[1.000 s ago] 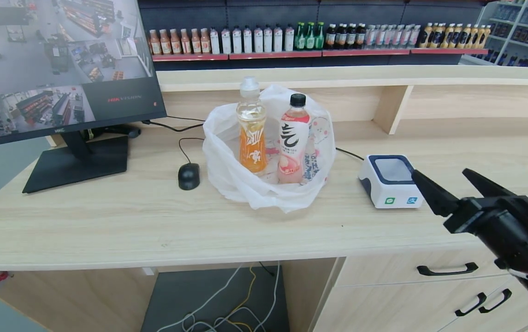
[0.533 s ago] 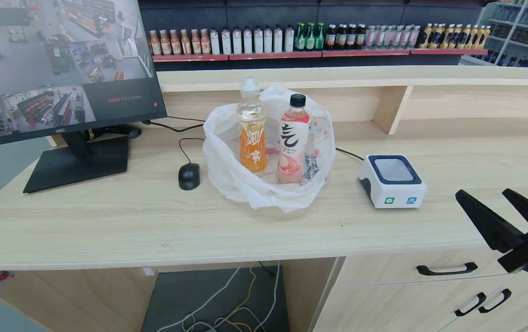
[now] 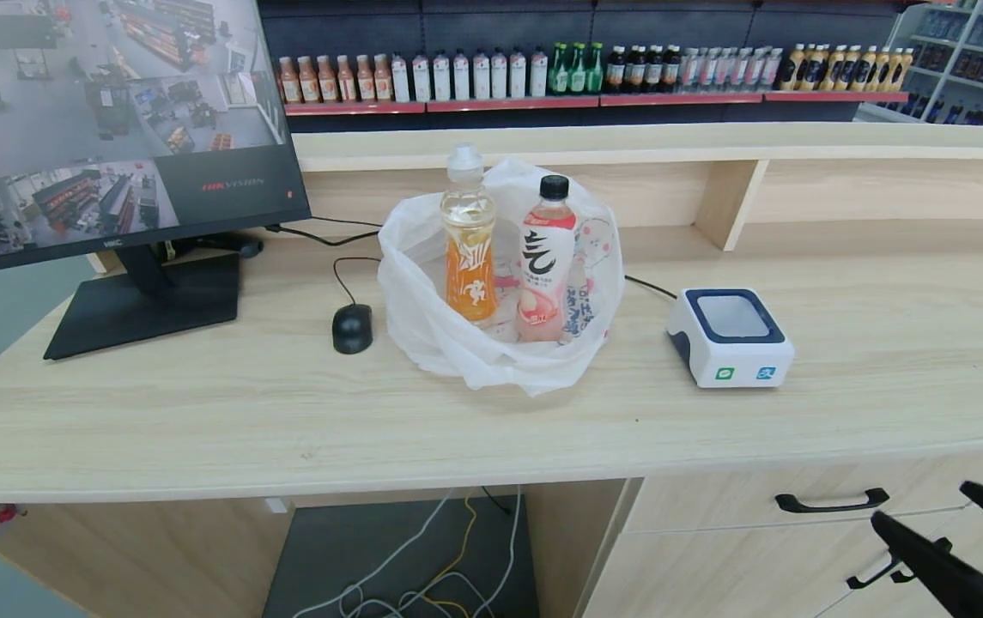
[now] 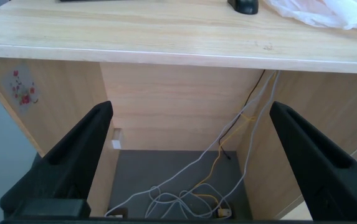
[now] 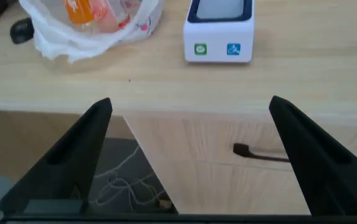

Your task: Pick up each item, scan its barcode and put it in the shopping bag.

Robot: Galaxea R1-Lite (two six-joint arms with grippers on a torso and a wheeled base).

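Black right fingers [image 3: 929, 558]: spread wide and empty (touching nothing), low before the drawer fronts [image 3: 731, 558], at 5 o'clock from the scanner [image 3: 730, 336].
Left fingers [image 4: 78, 149]: equally wide apart, empty, facing the recess under the tabletop [image 3: 285, 412], where loose cables [image 4: 184, 198] lie.
Shopping bag [image 3: 422, 318]: white plastic, open, at 11 o'clock from the right fingers and well apart; an orange bottle [image 3: 469, 257] and a pink bottle [image 3: 543, 266] stand upright inside.
Tabletop: pale wood; mouse [image 3: 352, 328] at 9 o'clock of the bag, scanner at 3 o'clock, monitor [image 3: 105, 112] at 10 o'clock.
Room: shelf of bottles [image 3: 594, 73] at 12 o'clock.
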